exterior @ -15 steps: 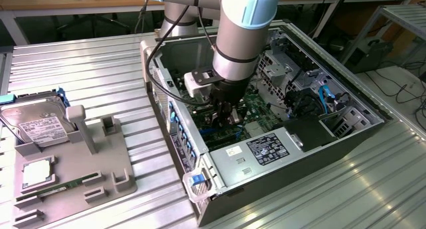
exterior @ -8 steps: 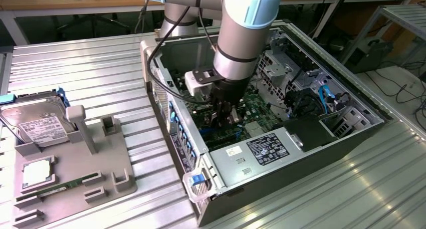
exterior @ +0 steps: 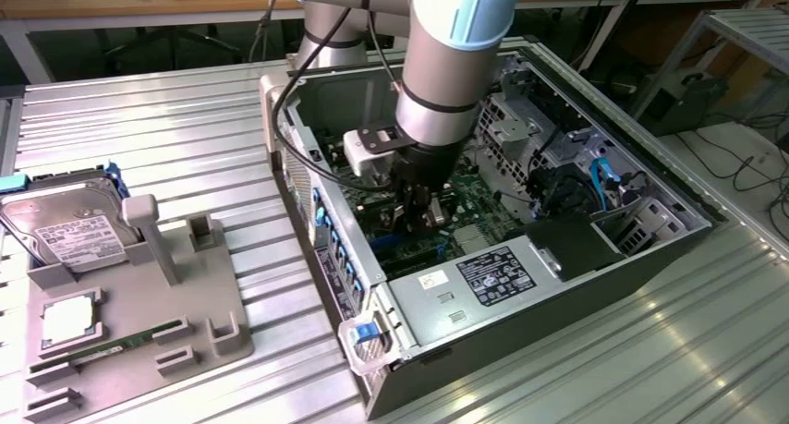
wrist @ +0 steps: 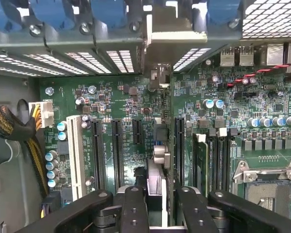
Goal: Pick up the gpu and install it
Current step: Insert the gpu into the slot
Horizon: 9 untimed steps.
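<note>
The gripper (wrist: pixel 157 204) clasps the gpu (wrist: pixel 158 145) edge-on (seen from the wrist), holding it upright above the motherboard (wrist: pixel 121 102) inside the computer case (exterior: pixel 641 258).

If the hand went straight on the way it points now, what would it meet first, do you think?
Probably the motherboard: the hand, holding the gpu edge-on, points down into the case, so the card would likely reach the board's slots first; depth is unclear.
</note>
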Motion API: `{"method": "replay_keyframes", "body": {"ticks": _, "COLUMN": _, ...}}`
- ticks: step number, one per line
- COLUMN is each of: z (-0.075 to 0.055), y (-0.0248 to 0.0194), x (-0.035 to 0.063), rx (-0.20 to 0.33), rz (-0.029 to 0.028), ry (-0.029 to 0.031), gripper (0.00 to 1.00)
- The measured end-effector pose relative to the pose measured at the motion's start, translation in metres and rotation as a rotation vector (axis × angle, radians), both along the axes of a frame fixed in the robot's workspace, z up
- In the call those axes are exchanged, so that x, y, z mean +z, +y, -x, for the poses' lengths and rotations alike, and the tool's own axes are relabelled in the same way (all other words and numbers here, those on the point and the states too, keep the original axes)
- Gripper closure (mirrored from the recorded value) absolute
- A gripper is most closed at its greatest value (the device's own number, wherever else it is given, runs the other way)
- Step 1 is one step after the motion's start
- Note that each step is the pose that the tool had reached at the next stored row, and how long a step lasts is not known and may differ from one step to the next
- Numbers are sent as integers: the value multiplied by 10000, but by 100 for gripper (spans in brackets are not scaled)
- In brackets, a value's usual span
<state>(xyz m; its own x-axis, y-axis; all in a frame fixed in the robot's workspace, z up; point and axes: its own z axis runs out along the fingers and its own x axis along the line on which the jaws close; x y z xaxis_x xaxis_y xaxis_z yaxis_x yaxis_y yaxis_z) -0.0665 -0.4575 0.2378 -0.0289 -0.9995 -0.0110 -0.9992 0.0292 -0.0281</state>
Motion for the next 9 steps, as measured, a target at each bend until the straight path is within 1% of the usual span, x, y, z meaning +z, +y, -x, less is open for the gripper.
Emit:
{"method": "replay_keyframes", "body": {"ticks": 1, "z": 25, "y": 0, "x": -7, "rx": 0, "rz": -1, "ry": 1, "gripper": 72}}
{"method": "replay_keyframes", "body": {"ticks": 2, "z": 27, "y": 0, "x": -12, "rx": -1, "rz": 0, "ry": 61, "gripper": 72}}
{"method": "replay_keyframes", "body": {"ticks": 9, "z": 26, "y": 0, "x": -33, "rx": 0, "rz": -4, "ry": 70, "gripper": 72}}
